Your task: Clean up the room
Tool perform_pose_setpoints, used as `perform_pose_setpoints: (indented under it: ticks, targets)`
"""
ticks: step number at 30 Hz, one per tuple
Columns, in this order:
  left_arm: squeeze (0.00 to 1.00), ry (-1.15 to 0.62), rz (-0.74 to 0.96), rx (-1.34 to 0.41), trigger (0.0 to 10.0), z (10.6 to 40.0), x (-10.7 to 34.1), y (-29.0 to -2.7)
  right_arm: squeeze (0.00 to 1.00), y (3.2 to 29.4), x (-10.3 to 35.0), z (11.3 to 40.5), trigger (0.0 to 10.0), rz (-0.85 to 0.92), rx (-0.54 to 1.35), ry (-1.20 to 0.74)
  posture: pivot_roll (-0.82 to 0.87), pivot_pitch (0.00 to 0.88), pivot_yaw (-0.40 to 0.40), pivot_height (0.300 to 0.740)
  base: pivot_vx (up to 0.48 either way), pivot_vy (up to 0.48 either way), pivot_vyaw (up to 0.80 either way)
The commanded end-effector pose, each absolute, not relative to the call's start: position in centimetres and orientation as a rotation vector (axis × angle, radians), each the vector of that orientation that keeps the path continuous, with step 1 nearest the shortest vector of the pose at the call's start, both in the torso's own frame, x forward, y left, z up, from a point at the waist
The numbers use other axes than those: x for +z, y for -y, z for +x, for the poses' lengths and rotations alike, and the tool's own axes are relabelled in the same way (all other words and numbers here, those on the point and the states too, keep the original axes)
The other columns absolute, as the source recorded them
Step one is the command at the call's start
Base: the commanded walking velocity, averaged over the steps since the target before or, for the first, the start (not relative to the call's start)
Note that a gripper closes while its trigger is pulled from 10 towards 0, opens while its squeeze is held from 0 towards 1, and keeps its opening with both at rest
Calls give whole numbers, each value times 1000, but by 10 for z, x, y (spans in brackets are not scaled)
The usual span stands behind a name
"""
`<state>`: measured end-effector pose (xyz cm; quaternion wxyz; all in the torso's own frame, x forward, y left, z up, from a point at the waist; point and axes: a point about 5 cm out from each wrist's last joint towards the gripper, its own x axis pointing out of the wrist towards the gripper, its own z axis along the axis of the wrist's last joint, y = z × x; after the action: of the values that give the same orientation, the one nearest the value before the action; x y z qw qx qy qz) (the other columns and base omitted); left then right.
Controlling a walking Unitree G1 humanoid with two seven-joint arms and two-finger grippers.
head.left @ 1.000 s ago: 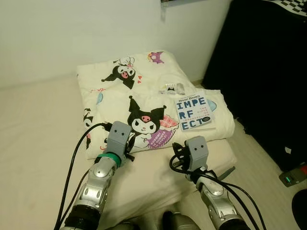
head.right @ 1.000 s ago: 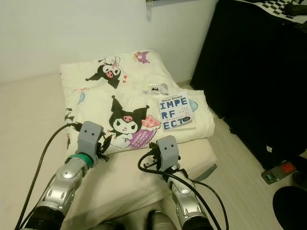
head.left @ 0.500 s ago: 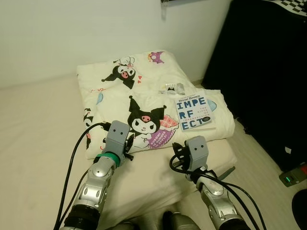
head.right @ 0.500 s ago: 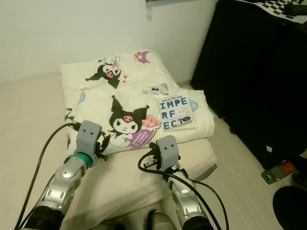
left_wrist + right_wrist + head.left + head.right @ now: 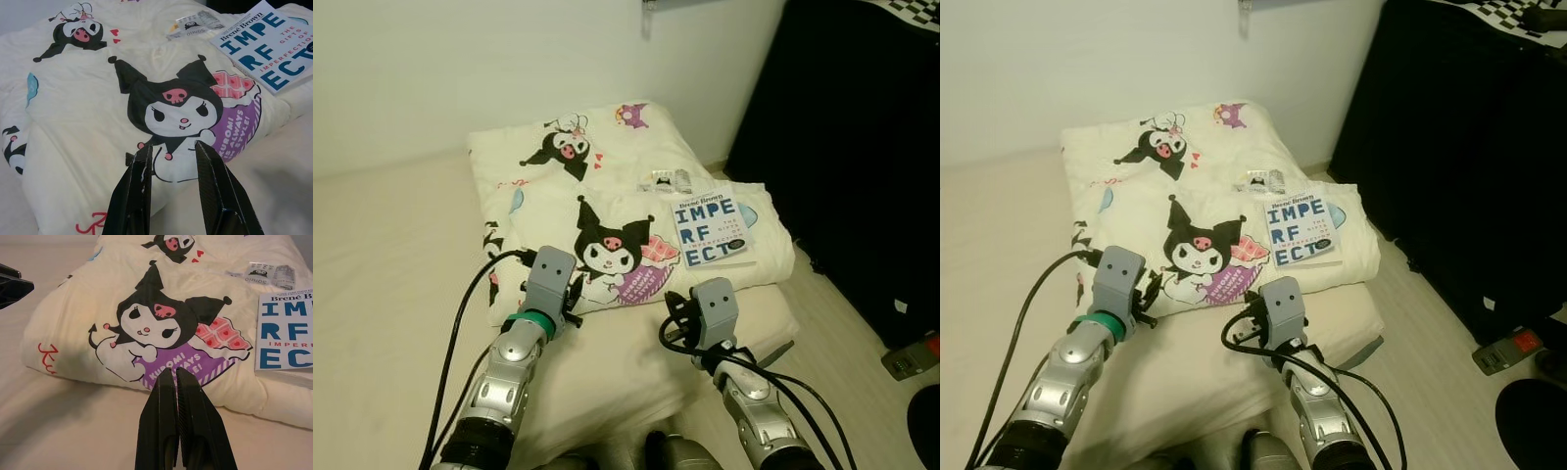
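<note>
I count two tools, both held high over the near part of the bed [image 5: 391, 294]. My left tool [image 5: 171, 156] has its two black fingers spread a little apart with nothing between them, hanging well above the near edge of the folded Kuromi blanket [image 5: 607, 196]. My right tool [image 5: 172, 382] has its fingers pressed together, empty, pointing at the same near edge from over the bare sheet.

There is one blanket, cream with cartoon prints, folded into a thick pad that lies toward the bed's right side and reaches back to the wall [image 5: 460, 59]. I count three large black-eared characters on it, plus a small purple one at its far corner. On the blanket's right portion lies one book [image 5: 710, 231], white and blue, cover up, close to the blanket's right edge. Just beyond the book sits one small printed paper packet [image 5: 670, 179].

Open room: bare sheet in front of the blanket and a wide bare stretch along the bed's left side. To the right the bed's edge drops to a pale floor [image 5: 842, 323], with a tall black cabinet [image 5: 862, 147] beyond it.
</note>
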<state>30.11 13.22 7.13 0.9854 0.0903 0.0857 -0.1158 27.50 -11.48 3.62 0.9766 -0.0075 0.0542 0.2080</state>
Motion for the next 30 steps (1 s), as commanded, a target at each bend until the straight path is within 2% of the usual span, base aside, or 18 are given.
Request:
perform_pose_setpoints:
  ticks: [1, 4, 11, 30]
  targets:
    - [0, -168, 190, -237, 10000, 300, 72, -132, 0, 116, 33, 273, 10000, -12, 419, -128, -93, 53, 24, 740, 0, 0, 0]
    - [0, -163, 200, -241, 10000, 300, 72, -131, 0, 116, 33, 273, 10000, -13, 419, -128, -93, 53, 24, 740, 0, 0, 0]
    - [0, -160, 202, -241, 10000, 300, 72, -131, 0, 116, 33, 273, 10000, -12, 419, -128, -95, 55, 25, 740, 0, -463, 0]
    - [0, -161, 198, -238, 10000, 301, 72, -130, 0, 117, 33, 273, 10000, -11, 414, -127, -102, 56, 29, 740, 0, -276, 0]
